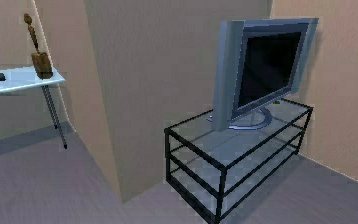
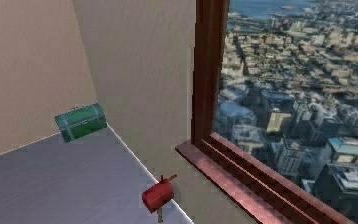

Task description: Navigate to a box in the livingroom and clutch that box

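A green box-shaped thing lies on the grey floor in the arm side view's left half, against the beige wall where two walls meet. Closer in, a small red object with a thin stick-like part lies on the floor near the wall below the window.
A flat-screen television stands on a black-framed glass stand at the forward view's right. A beige wall corner juts out in the middle. A pale blue table at the left carries a wooden statue. A wood-framed window overlooks a city.
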